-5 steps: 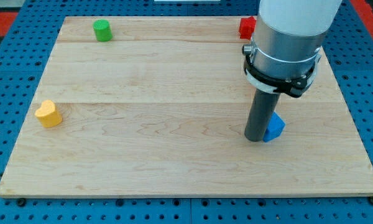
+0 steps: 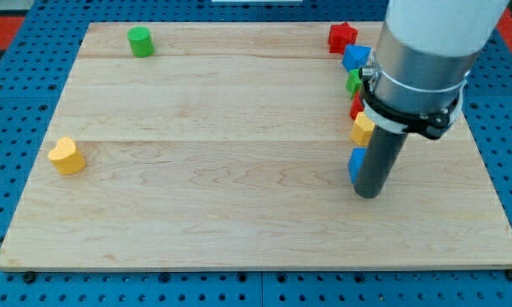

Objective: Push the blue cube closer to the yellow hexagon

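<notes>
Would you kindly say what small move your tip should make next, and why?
Probably a short push toward the view's top. My tip sits at the view's right of the blue cube, largely hiding it, and the yellow hexagon lies just above the cube.

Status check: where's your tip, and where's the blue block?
My tip against blue block, on its right. Yellow block just above it. Arm hides blocks behind.

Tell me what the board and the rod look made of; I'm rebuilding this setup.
The board looks like pale, smooth wood: grain lines and plank seams run across it. The rod looks like dark matte metal or plastic; its even grey surface leaves that open. My tip rests just right of a blue block.
</notes>
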